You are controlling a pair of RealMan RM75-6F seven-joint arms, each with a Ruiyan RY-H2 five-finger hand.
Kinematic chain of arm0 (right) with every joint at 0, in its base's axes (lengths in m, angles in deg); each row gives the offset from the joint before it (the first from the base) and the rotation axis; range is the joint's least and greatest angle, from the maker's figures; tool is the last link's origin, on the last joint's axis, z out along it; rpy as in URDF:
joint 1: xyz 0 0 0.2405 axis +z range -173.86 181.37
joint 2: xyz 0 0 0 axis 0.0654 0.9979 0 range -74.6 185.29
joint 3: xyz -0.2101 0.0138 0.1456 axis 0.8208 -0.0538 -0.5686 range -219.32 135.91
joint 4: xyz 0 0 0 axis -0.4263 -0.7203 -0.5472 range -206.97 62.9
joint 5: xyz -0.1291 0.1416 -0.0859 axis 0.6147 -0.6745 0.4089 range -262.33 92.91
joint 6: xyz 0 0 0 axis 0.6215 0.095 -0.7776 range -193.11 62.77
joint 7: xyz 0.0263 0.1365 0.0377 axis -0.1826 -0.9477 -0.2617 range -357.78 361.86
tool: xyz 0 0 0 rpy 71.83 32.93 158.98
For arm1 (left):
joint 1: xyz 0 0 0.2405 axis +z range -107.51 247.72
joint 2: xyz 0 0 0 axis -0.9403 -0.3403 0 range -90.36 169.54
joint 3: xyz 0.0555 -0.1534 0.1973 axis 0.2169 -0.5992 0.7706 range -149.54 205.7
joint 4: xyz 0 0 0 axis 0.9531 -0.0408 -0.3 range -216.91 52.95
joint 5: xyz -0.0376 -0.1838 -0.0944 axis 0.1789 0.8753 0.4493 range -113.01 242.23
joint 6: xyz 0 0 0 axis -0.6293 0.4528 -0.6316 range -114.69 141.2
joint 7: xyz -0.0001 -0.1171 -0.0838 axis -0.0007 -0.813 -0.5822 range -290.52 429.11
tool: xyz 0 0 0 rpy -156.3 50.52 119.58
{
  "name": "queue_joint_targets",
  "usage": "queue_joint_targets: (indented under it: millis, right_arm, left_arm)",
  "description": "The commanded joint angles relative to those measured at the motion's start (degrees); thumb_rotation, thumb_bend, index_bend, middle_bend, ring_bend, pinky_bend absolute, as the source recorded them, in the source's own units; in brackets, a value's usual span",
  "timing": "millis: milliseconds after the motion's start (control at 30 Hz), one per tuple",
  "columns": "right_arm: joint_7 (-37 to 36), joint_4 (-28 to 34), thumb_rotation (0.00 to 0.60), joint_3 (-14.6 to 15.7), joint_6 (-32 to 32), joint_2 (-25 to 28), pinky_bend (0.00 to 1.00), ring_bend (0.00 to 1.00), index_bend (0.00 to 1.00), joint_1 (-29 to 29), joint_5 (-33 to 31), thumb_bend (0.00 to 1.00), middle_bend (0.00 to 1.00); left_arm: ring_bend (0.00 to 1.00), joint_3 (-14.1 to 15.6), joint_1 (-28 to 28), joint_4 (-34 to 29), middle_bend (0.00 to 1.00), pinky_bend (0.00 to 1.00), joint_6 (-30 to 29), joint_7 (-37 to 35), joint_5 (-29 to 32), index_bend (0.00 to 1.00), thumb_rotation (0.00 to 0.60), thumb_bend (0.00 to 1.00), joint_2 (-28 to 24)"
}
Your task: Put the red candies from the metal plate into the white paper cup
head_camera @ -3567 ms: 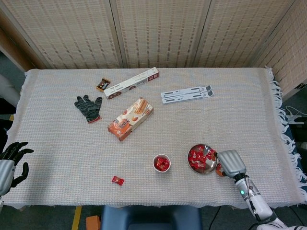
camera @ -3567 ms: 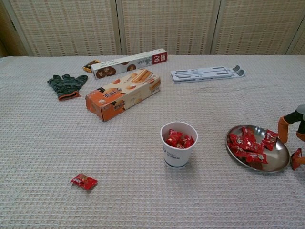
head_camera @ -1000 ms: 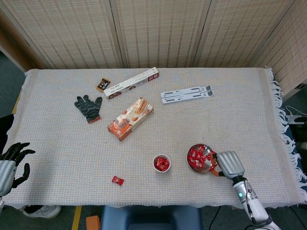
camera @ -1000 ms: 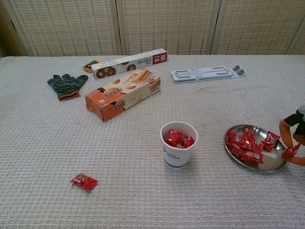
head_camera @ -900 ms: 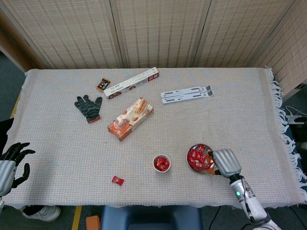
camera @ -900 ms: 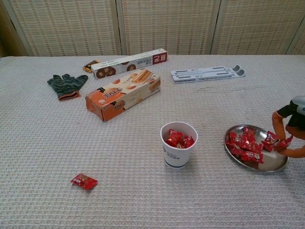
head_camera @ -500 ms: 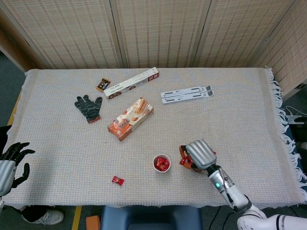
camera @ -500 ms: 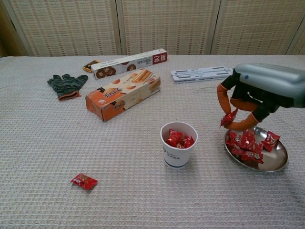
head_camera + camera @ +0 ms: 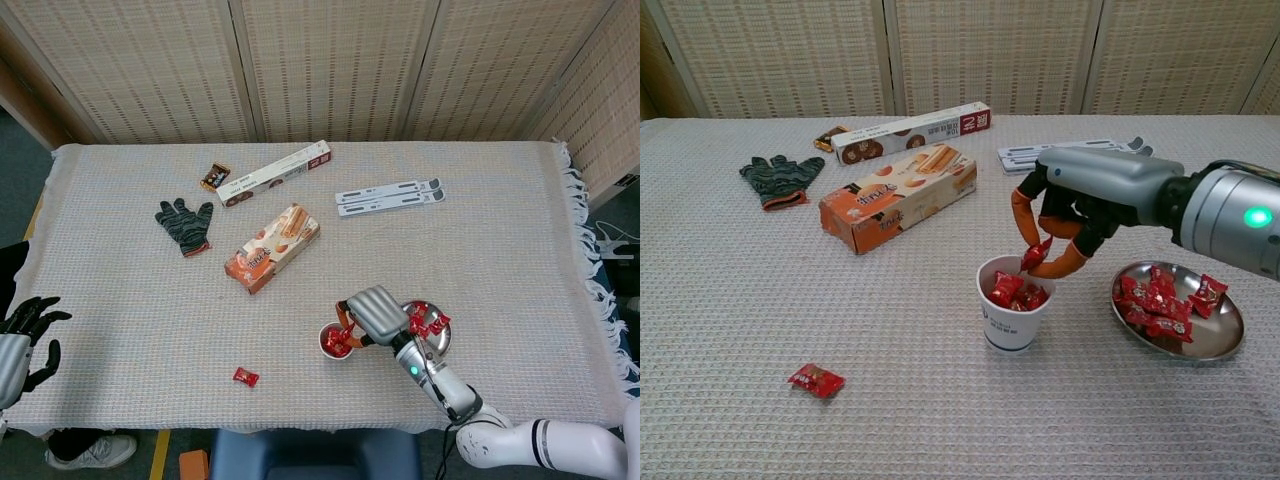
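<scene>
The white paper cup (image 9: pixel 1014 307) (image 9: pixel 326 333) stands near the table's front with several red candies inside. My right hand (image 9: pixel 1080 209) (image 9: pixel 374 312) hovers over its rim, pinching one red candy (image 9: pixel 1036 254) between thumb and a finger. The metal plate (image 9: pixel 1210 336) (image 9: pixel 441 343) lies to the right of the cup with several red candies (image 9: pixel 1160 302) on it. One stray red candy (image 9: pixel 817 380) (image 9: pixel 245 377) lies on the cloth to the front left. My left hand (image 9: pixel 24 337) hangs off the table's left edge, fingers spread and holding nothing.
An orange snack box (image 9: pixel 897 198), a long white box (image 9: pixel 911 132), a dark glove (image 9: pixel 780 179), a small wrapped snack (image 9: pixel 828 138) and a grey folded stand (image 9: pixel 1073 154) lie farther back on the white woven cloth (image 9: pixel 760 300).
My right hand lifted one candy from beside the plate and carried it left; it now sits over the cup. The left hand has stayed put.
</scene>
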Motion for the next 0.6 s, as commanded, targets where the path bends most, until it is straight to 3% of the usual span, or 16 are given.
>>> queue_joint_targets:
  millis: [33, 600]
  right_arm:
    - [-0.8, -0.8, 0.600, -0.1, 0.8, -0.7, 1.00, 0.82, 0.64, 0.8, -0.5, 0.19, 0.92]
    - [-5.6, -2.4, 0.600, 1.1, 1.2, -1.7, 1.00, 0.82, 0.59, 3.0, 1.3, 0.19, 0.92]
  left_arm:
    - [0.09, 0.0, 0.0, 0.0, 0.13, 0.30, 0.0, 0.0, 0.0, 0.29, 0.600, 0.62, 0.0]
    - [0.09, 0.0, 0.0, 0.0, 0.13, 0.30, 0.0, 0.0, 0.0, 0.29, 0.600, 0.62, 0.0]
